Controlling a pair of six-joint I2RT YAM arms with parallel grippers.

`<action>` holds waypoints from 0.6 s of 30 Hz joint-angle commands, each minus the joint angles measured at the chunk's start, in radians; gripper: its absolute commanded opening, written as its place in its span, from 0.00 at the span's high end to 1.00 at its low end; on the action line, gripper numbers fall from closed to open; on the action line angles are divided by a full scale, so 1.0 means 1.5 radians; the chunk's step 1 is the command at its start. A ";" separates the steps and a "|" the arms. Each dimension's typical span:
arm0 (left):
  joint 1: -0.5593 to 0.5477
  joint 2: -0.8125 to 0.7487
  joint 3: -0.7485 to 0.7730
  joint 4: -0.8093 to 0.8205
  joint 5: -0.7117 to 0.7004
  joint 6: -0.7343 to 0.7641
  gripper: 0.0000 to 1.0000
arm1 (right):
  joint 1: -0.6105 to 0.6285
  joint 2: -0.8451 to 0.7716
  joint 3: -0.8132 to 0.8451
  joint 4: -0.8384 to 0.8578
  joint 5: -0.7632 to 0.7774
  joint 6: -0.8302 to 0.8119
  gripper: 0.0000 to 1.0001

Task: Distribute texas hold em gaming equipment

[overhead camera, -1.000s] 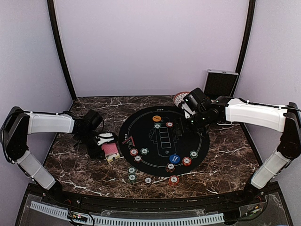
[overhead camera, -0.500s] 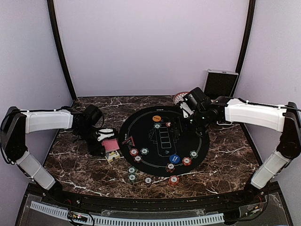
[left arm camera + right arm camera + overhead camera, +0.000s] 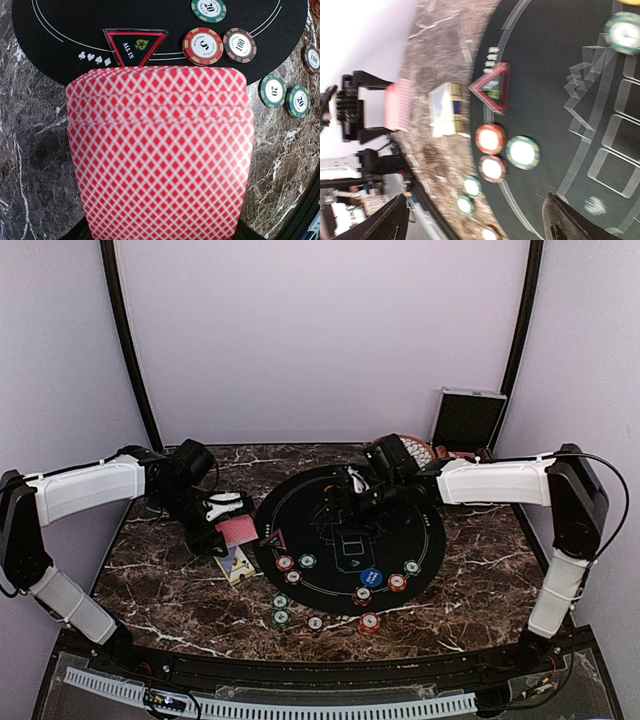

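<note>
So the left claw [image 3: 228, 528] is clamped on the deck of cards [image 3: 157, 150], holding it over the marble worktop [image 3: 170, 590] just left of the round black mat [image 3: 300, 515]. The backs face up: red diamond lattice on white, rounded corners. From the wrist cam the deck's long axis runs straight away from the claw toward the mat. Its far short edge points at the ALL IN triangle [image 3: 135, 46], which is black with a red border. The cards aren't squared up either, and you can see a few stepped edges at that far end.

The right claw [image 3: 335, 510] is out over the middle of the mat with its fingers [image 3: 390, 220] spread wide and nothing between them. That wrist view is pretty blurry.

The chips are small flat rounds with striped rims. A red 5 [image 3: 202, 46] and a dark 100 [image 3: 239, 45] sit touching on the mat's edge beside the triangle. A green 20 [image 3: 208, 8] lies further in, and two more greens [image 3: 273, 90] are off the mat on the marble. There are more chips along the near rim [image 3: 369, 622], plus the glossy blue button disc [image 3: 371, 577].

A small card box [image 3: 237, 565] lies flat on the worktop just beside the mat, near the deck. The patterned bowl [image 3: 420, 452] and the case [image 3: 465, 418] are at the back right.
</note>
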 commanded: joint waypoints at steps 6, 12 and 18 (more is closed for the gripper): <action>-0.026 -0.014 0.078 -0.064 0.034 0.015 1.00 | 0.036 0.102 0.084 0.203 -0.158 0.125 0.06; -0.040 -0.003 0.102 -0.077 0.031 0.024 1.00 | 0.046 0.143 0.096 0.278 -0.189 0.174 0.06; -0.046 0.000 0.121 -0.080 0.040 0.028 1.00 | 0.050 0.163 0.096 0.344 -0.221 0.216 0.07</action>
